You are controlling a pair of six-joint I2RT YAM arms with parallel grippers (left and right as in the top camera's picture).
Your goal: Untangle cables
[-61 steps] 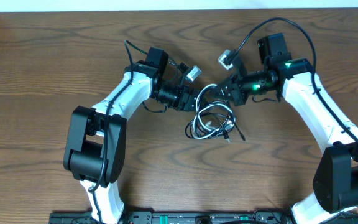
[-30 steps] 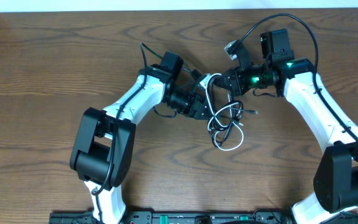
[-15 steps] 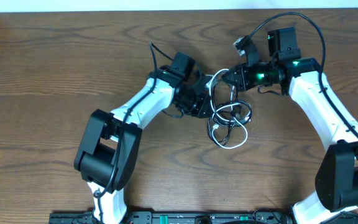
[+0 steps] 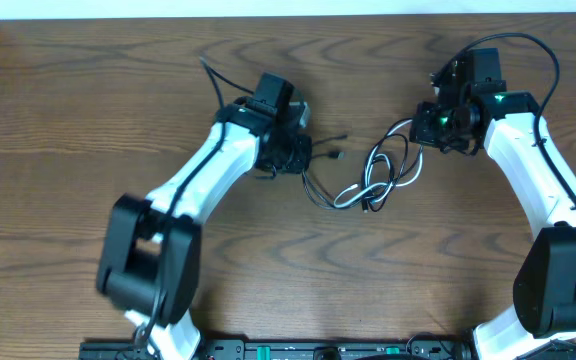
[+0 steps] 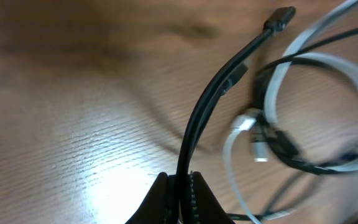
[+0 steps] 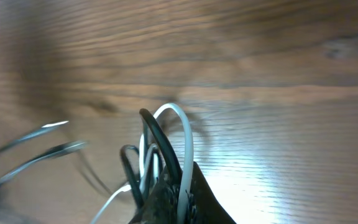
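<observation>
The cables, one white and one black, lie stretched in a loose tangle between my two arms at mid-table. My left gripper is shut on the black cable a little behind its plug end, which sticks out past the jaws. The white cable loops to the right of it. My right gripper is shut on loops of the white cable and the black cable, lifted off the wood. The middle of the tangle still crosses over itself.
Brown wooden table all round. Thicker black wires arch over the right arm, and another trails behind the left arm. The table's far edge runs along the top.
The left gripper has shut on the black cable and pulled left. The right gripper has pulled right with its loops. The bundle has stretched out flatter between them.
</observation>
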